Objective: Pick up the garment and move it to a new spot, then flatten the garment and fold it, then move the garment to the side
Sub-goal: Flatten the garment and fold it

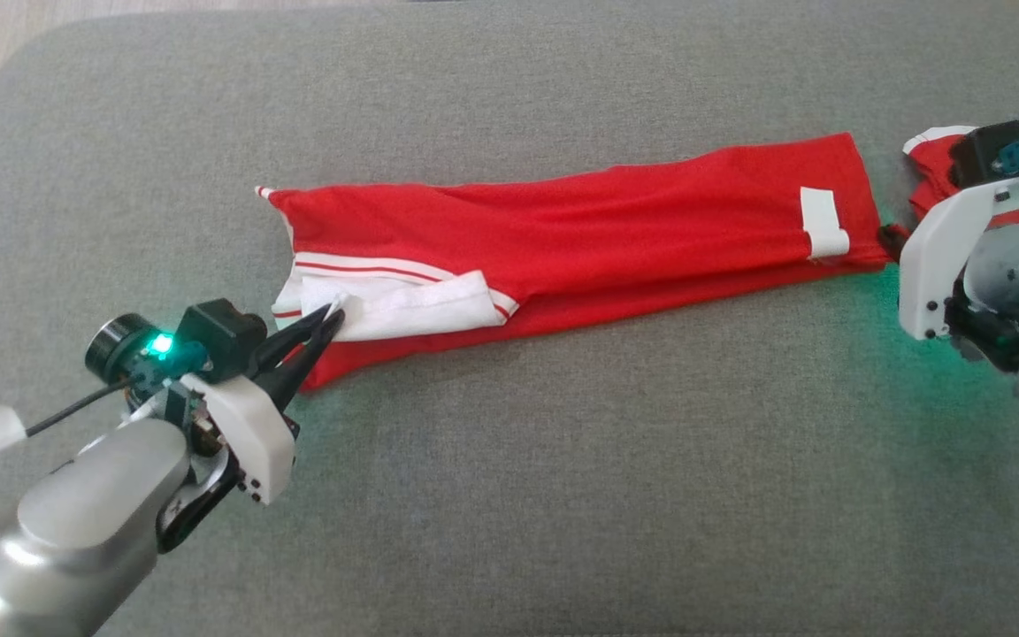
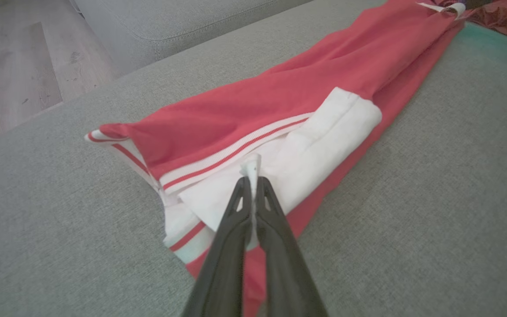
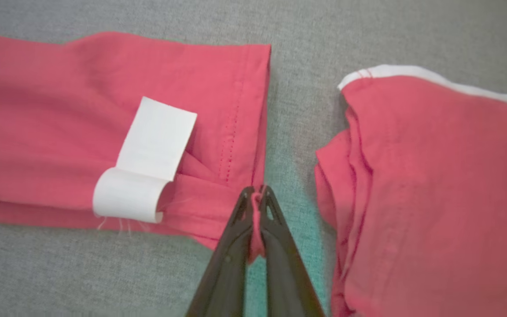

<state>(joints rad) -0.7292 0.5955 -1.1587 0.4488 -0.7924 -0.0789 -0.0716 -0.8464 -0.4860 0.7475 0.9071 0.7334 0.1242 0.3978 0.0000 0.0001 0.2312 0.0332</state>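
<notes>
garment (image 1: 616, 230): red, with white ribbed trim (image 1: 403, 305) carrying thin red stripes
state: folded lengthwise into a long narrow strip, lying flat
pose: slightly slanted, trim end toward the grey cushion (image 1: 509, 495)'s left edge, hem with a white label (image 1: 823, 221) toward its right edge
place: mid-cushion, nearer the far edge

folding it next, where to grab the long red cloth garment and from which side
Grip the long red cloth garment at its two short ends: the white collar fabric and the stitched hem corner. It lies as a flat narrow strip, so come in low from each end, as the left end effector and right end effector do.
</notes>
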